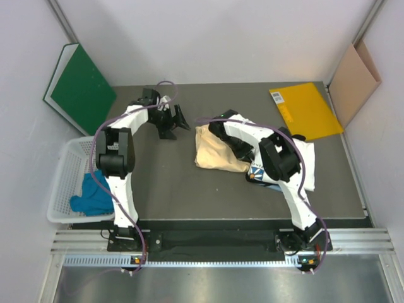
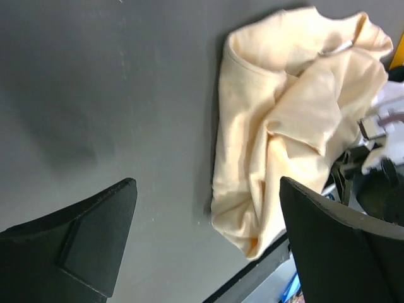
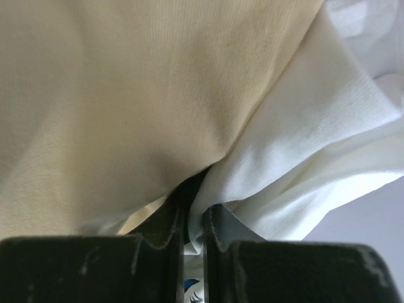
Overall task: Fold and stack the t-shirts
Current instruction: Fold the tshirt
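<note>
On the tabletop (image 2: pixel 95 76) we see the right gripper (image 3: pixel 194 211) pinching the white t-shirt (image 3: pixel 303 145) beside the peach t-shirt (image 3: pixel 113 95); the left gripper (image 2: pixel 207 186) hangs wide open.

Among the t-shirts in sight are one pale peach-yellow t-shirt (image 1: pixel 214 154) at the middle of the worktop (image 1: pixel 170 189), one white t-shirt (image 1: pixel 309 151) with a small blue-orange print toward the right edge, and one teal-blue t-shirt (image 1: pixel 93 194) in the single white basket (image 1: pixel 66 170) just off the left edge. There are two folders, one bright yellow folder (image 1: pixel 306 110) at the far right corner and one green folder (image 1: pixel 82 88) leaning beyond the far left corner, plus one brown cardboard sheet (image 1: pixel 353 79) propped against the right wall. Two robot arms, one left arm (image 1: pixel 117 158) and one right arm (image 1: pixel 278 158), stand at the near edge.
</note>
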You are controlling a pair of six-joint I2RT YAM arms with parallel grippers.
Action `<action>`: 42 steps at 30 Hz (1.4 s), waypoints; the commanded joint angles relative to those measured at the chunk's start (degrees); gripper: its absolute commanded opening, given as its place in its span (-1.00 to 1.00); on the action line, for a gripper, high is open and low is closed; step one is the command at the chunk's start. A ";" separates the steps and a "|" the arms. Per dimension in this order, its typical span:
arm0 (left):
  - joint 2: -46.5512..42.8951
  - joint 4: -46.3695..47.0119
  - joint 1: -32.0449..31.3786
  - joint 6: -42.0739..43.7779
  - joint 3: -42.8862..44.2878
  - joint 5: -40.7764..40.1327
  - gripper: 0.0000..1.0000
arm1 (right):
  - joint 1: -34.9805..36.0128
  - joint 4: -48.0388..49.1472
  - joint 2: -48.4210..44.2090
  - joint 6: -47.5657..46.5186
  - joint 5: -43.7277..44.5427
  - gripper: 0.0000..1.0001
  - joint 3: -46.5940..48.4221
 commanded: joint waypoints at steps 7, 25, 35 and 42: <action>-3.90 -1.95 -1.42 6.43 0.05 10.67 0.98 | 1.38 6.85 3.12 -4.40 -1.64 -1.00 7.12; 4.45 -11.36 -7.67 12.05 -1.01 11.30 0.98 | 1.21 12.46 -4.25 -1.60 -7.51 0.91 3.88; 11.13 -9.26 -9.95 9.95 1.80 7.51 0.69 | -4.68 24.16 -19.10 2.98 -17.18 0.99 0.19; 12.99 -9.26 -8.73 7.40 4.01 1.47 -1.00 | -11.36 31.37 -20.35 4.91 -33.00 0.99 -4.83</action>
